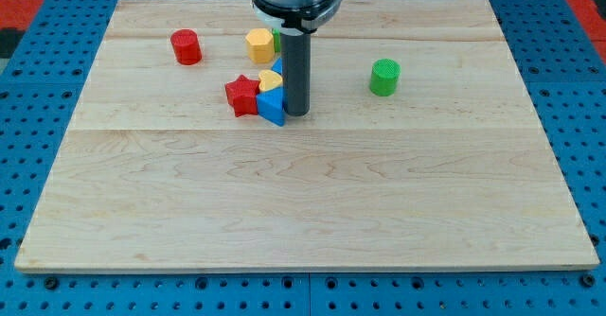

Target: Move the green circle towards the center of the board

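The green circle (384,77), a short green cylinder, stands on the wooden board (303,193) at the view's upper right. My tip (296,114) rests on the board well to its left, about a hundred pixels away. The tip touches or nearly touches the right side of a blue block (272,107). The rod hides part of what lies behind it.
A red star (243,96) and a yellow heart (270,79) crowd the blue block's left. A yellow hexagon (259,44) with a green sliver (276,42) beside it sits above them. A red cylinder (187,47) stands at the upper left.
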